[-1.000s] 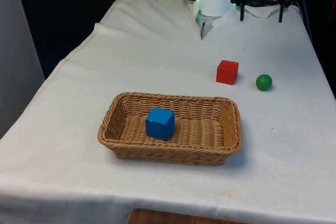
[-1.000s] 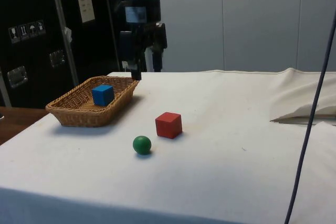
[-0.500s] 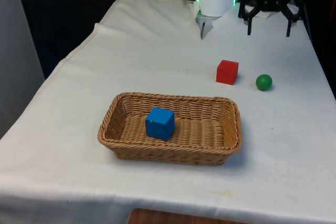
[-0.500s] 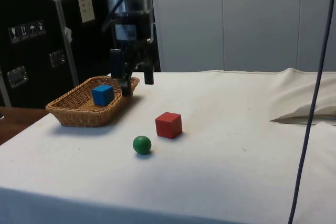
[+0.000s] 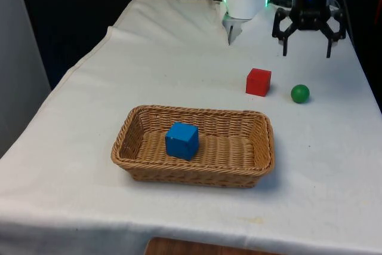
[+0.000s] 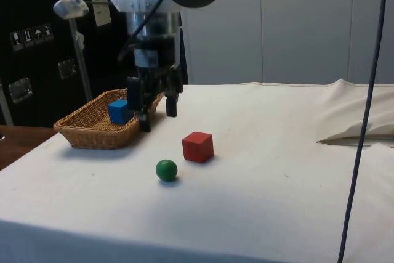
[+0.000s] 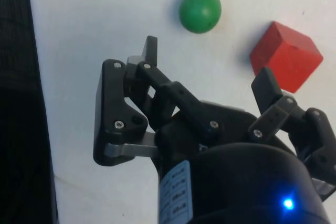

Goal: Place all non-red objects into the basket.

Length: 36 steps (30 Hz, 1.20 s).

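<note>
Gripper (image 5: 306, 45) spread wide, holding nothing; it's dropped and shifted over a little in the last sec, now above the green ball (image 5: 300, 94). Blue cube (image 5: 181, 140) is in the basket (image 5: 194, 177), so you've 1 non-red obj left; red cube (image 5: 258, 82) stays.

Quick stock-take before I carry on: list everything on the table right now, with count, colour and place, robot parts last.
basket: one, tan wicker, near end of the table.
blue cube: one, blue, inside the basket.
red cube: one, red, on the cloth beyond the basket, toward the front view's right.
ball: one, green, on the cloth beside the red cube, apart from it, further to the front view's right.
cloth: one, white, covering the table.
gripper: one, black, open, above the ball, holding nothing.
</note>
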{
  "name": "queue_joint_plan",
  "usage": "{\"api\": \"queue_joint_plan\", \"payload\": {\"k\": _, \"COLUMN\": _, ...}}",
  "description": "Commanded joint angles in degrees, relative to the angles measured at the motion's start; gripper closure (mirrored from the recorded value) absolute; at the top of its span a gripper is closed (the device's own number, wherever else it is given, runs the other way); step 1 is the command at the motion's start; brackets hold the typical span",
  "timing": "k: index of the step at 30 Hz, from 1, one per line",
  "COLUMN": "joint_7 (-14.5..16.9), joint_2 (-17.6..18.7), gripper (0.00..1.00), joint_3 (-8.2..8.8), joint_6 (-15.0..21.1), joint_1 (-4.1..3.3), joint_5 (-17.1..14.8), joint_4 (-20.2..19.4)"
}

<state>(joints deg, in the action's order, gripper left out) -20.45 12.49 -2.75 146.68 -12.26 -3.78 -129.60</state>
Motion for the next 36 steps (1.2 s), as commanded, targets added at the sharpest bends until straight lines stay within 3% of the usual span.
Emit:
{"api": "queue_joint_plan", "payload": {"k": 1, "joint_7": 1.0, "joint_2": 0.5, "gripper": 0.00, "joint_3": -0.57, "joint_6": 1.3, "joint_1": 0.29, "joint_5": -1.6, "joint_4": -0.2}}
{"api": "queue_joint_plan", "payload": {"k": 7, "joint_7": 1.9, "joint_2": 2.3, "gripper": 0.00, "joint_3": -0.92, "joint_6": 4.2, "joint_1": 0.46, "joint_5": -2.8, "joint_4": -0.5}}
{"api": "queue_joint_plan", "payload": {"k": 8, "joint_7": 0.7, "joint_2": 2.0, "gripper": 0.00, "joint_3": -0.11, "joint_6": 3.1, "joint_1": 0.00, "joint_5": -1.0, "joint_4": -0.3}}
{"api": "queue_joint_plan", "payload": {"k": 9, "joint_7": 2.1, "joint_2": 2.7, "gripper": 0.00, "joint_3": -0.97, "joint_6": 4.7, "joint_1": 0.52, "joint_5": -3.0, "joint_4": -0.5}}
{"api": "queue_joint_plan", "payload": {"k": 15, "joint_7": 2.4, "joint_2": 4.6, "gripper": 0.00, "joint_3": -1.32, "joint_6": 7.3, "joint_1": 0.63, "joint_5": -3.6, "joint_4": -0.6}}
{"api": "queue_joint_plan", "payload": {"k": 16, "joint_7": 1.3, "joint_2": 4.4, "gripper": 0.00, "joint_3": -0.34, "joint_6": 6.3, "joint_1": 0.06, "joint_5": -1.8, "joint_4": -0.5}}
{"api": "queue_joint_plan", "payload": {"k": 17, "joint_7": 2.3, "joint_2": 5.0, "gripper": 0.00, "joint_3": -1.38, "joint_6": 7.6, "joint_1": 0.63, "joint_5": -3.6, "joint_4": -0.6}}
{"api": "queue_joint_plan", "payload": {"k": 19, "joint_7": 2.1, "joint_2": 5.8, "gripper": 0.00, "joint_3": -1.43, "joint_6": 8.3, "joint_1": 0.57, "joint_5": -3.4, "joint_4": -0.5}}
{"api": "queue_joint_plan", "payload": {"k": 25, "joint_7": 1.0, "joint_2": 6.9, "gripper": 0.00, "joint_3": -0.97, "joint_6": 8.5, "joint_1": 0.11, "joint_5": -1.9, "joint_4": -0.3}}
{"api": "queue_joint_plan", "payload": {"k": 36, "joint_7": 1.2, "joint_2": 9.7, "gripper": 0.00, "joint_3": -1.60, "joint_6": 10.0, "joint_1": 0.29, "joint_5": -2.3, "joint_4": 0.2}}
